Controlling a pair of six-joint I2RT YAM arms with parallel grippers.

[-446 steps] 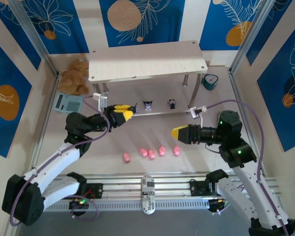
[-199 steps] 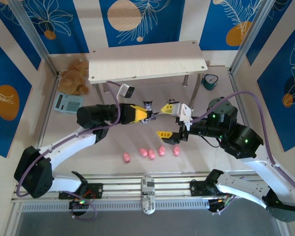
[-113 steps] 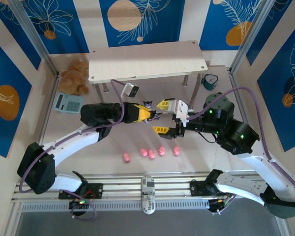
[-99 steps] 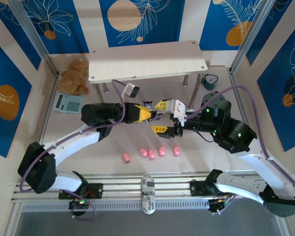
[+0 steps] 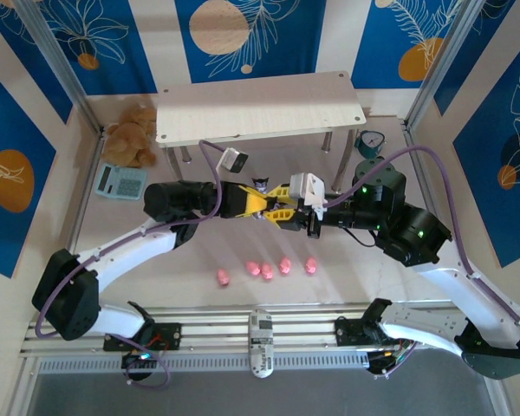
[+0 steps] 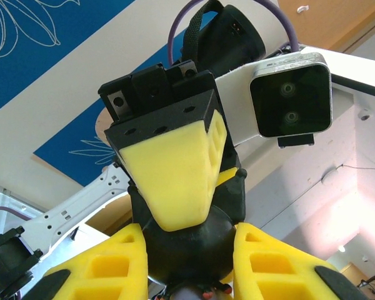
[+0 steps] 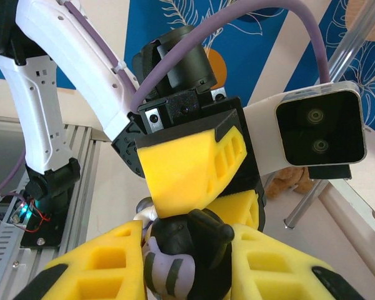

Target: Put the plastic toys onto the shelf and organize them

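Both the left gripper [image 5: 264,205] and the right gripper [image 5: 288,213] are clamping nearly closed on one dark purple-black, white-faced plastic figurine [image 7: 175,262], midair before the pale two-tier shelf [image 5: 260,108]; a mistimed release is risking a drop.

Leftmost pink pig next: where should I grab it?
Come straight down on the leftmost pink pig and pinch across its body. It lies low on the table, apart from the other pigs, so the fingers should fit on either side.

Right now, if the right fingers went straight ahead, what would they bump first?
Probably the left gripper's fingers, facing the right fingers nose to nose; the dark figurine sits between both pairs.
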